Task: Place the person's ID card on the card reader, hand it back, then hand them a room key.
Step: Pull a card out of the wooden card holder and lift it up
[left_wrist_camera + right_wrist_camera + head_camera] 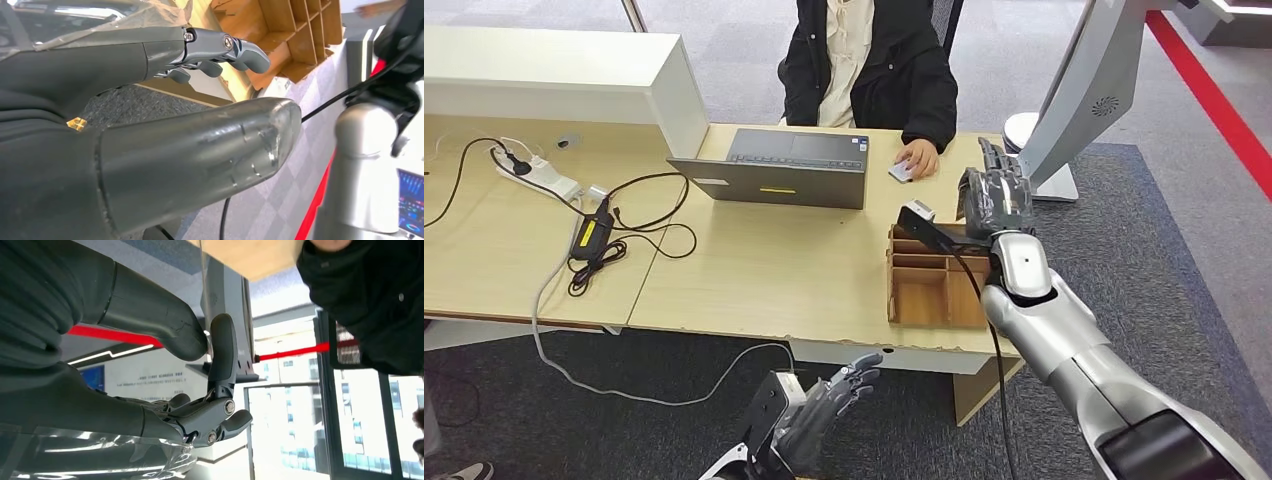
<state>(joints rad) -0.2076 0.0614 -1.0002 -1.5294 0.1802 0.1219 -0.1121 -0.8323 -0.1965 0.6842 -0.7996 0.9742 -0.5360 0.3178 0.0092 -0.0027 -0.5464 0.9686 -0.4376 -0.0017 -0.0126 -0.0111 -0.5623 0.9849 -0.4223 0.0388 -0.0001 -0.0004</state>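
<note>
— How is your right hand [996,195] set?

— Raised, fingers upward, above the far end of the wooden tray [919,295]; in the wrist view my thumb [170,330] and one finger [222,355] stand close together with a thin pale strip [204,300] running edge-on between them; the other fingers curl in beneath. Whether that strip is the ID card, and whether I am truly pinching it, I cannot tell.

— And around it?

— The person's hand [919,157] lies just beside mine on the desk [754,280], resting on a small grey thing [900,172]; I cannot make out what it is. The base of a white stand [1089,90] is near on my right, so that side is tight; the tray sits against the desk's right edge, its compartments bare wood.

— Your left hand [829,405]?

— Raised, in front of the desk's front edge, fingers spread and holding nothing; carpet lies under it.

— Farther out?

— A laptop [784,170] stands before the person, well left of the tray; bare desktop lies between laptop and front edge; a power strip [539,175] and black cable [594,250] lie at the left end.
</note>
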